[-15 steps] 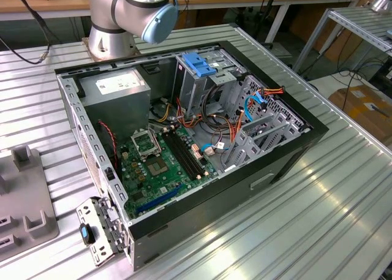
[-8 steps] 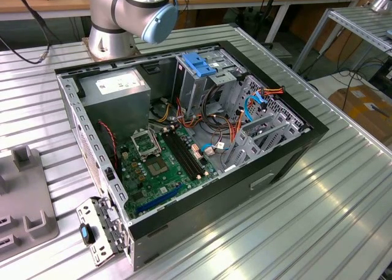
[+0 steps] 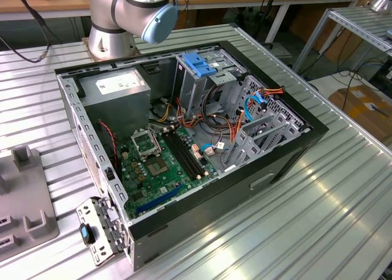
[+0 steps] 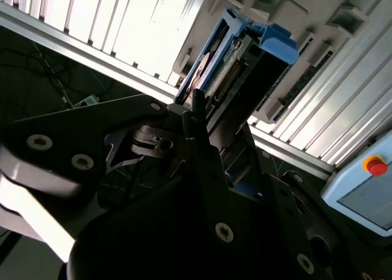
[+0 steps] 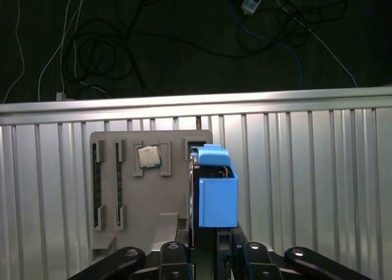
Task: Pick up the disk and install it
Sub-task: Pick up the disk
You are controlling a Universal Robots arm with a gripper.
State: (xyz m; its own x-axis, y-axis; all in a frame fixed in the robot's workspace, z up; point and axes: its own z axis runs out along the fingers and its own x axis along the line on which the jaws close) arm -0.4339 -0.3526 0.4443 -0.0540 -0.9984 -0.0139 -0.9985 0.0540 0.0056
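Observation:
In both wrist views the disk (image 5: 215, 197) stands edge-on between my gripper's (image 5: 205, 236) two dark fingers, which are shut on its lower part. Its blue plastic carrier (image 4: 275, 42) caps the far end, and the silver-black body with its connector row (image 4: 225, 78) shows in the second wrist view. The disk is in the air, well above the grey holder plate (image 5: 122, 200) and out of the plate's slot. In the exterior view the open computer case (image 3: 278, 163) lies on the table, with its metal drive cage with a blue plastic top (image 3: 199, 64) at the back.
A small square chip (image 5: 148, 157) sits in the holder plate. The arm's base (image 3: 113, 38) stands behind the case. A grey power-supply box (image 3: 116, 87) and motherboard (image 3: 159, 160) fill the case. A box with a red button (image 4: 375, 165) lies beside the ribbed aluminium table (image 3: 318, 219).

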